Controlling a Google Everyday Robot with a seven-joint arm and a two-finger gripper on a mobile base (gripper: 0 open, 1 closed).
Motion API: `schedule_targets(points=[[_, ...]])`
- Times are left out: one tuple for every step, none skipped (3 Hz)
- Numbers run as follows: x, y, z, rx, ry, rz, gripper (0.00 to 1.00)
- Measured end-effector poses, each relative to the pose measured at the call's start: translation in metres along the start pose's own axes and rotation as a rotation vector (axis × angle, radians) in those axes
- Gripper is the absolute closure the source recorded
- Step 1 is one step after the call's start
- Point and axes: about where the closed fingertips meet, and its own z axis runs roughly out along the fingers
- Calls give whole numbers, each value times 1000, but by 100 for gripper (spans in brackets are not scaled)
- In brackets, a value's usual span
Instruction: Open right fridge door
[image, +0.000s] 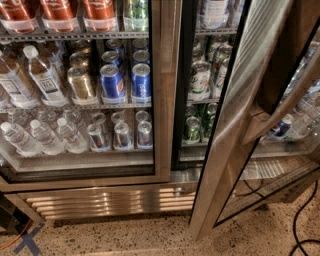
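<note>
The right fridge door (235, 115) stands swung open toward me at the right. Its wide brushed-steel frame runs slanting from the top right down to the floor, with the black gasket edge on its left side. A slanted steel handle bar (280, 110) crosses its glass pane. Between the door and the centre post, the open compartment shows green and white cans (200, 80) on shelves. The gripper is not in view. A dark brown shape (285, 45) sits at the top right behind the handle; I cannot tell what it is.
The left glass door (162, 90) is shut, with water bottles, gold cans and blue cans behind it. A steel vent grille (110, 200) runs along the bottom. Black cables (300, 220) lie on the speckled floor at the right. A blue tape cross (27, 241) marks the floor at the left.
</note>
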Motion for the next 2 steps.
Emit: schedule_targets(points=[[-41, -23, -12, 88, -104, -40, 0], [-51, -26, -14, 110, -136, -42, 0]])
